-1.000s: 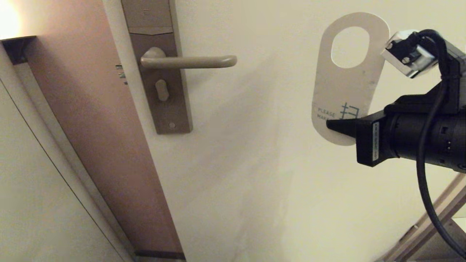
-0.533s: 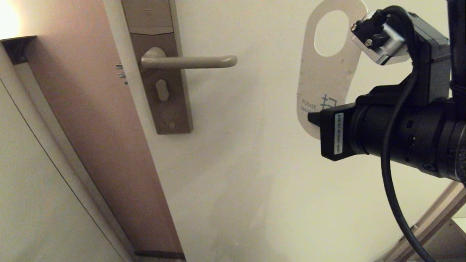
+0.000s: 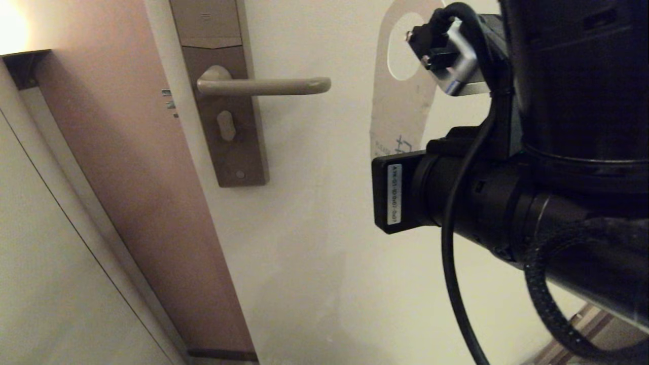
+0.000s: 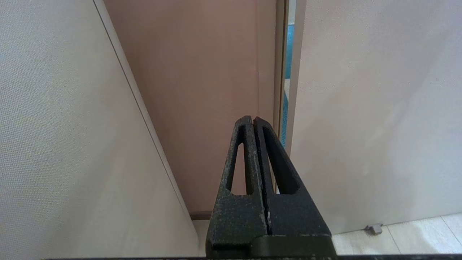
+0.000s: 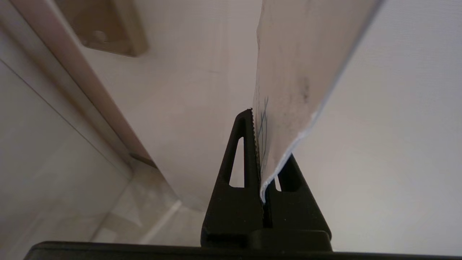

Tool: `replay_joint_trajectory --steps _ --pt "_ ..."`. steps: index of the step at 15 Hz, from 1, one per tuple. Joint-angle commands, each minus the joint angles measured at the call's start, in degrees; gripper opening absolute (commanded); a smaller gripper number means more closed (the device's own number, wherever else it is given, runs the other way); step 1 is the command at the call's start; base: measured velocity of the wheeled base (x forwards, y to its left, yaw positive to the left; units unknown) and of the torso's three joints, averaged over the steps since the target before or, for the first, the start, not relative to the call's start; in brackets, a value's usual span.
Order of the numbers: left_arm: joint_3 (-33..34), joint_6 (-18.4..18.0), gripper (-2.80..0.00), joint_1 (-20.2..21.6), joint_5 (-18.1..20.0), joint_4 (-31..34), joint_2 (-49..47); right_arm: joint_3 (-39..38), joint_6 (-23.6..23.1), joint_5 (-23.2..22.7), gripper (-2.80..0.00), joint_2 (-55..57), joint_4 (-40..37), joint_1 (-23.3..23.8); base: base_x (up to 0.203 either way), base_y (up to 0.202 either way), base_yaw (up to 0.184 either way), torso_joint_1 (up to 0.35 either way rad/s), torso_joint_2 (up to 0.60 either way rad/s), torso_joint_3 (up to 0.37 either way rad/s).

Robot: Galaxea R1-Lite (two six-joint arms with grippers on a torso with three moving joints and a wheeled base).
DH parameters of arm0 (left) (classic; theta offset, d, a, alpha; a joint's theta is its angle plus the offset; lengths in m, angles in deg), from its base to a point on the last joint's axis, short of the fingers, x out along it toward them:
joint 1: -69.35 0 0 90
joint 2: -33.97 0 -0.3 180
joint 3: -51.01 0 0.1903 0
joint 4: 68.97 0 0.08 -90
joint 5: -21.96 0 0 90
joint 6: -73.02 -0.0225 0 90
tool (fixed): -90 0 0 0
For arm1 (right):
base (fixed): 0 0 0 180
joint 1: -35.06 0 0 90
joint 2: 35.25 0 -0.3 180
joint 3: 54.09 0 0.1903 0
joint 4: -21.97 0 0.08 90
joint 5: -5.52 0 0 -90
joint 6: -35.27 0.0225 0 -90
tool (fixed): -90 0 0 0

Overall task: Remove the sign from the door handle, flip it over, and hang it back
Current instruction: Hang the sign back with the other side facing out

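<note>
While the sign [image 3: 398, 109] sits pinched by its lower end in my right claw [image 5: 260, 151], white side toward me, it has swung left since a second ago, now near the door handle [image 3: 263, 86] but apart. My left claw [image 4: 254, 124] is parked, closed on nothing, by the door edge.

A cream door [image 3: 314, 243] beside a pinkish-brown frame edge [image 3: 127, 167], with warm light [image 3: 10, 25] glowing top left.
</note>
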Motion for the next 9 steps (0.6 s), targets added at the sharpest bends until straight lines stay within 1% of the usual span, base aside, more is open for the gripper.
replay_joint_trajectory --steps 1,3,9 --pt "0.0 0.0 -2.80 0.0 0.0 0.0 0.0 1.6 0.6 0.7 -2.80 2.7 -0.1 -0.8 0.000 0.000 0.000 0.000 0.00 0.000" --pt "0.0 0.0 -2.80 0.0 0.0 0.0 0.0 3.7 1.5 1.3 -2.80 4.6 -0.1 -0.9 0.000 0.000 0.000 0.000 0.00 0.000" --pt "0.0 0.0 -2.80 0.0 0.0 0.0 0.0 6.6 2.6 1.4 -2.80 8.1 0.3 -0.9 0.000 0.000 0.000 0.000 0.00 0.000"
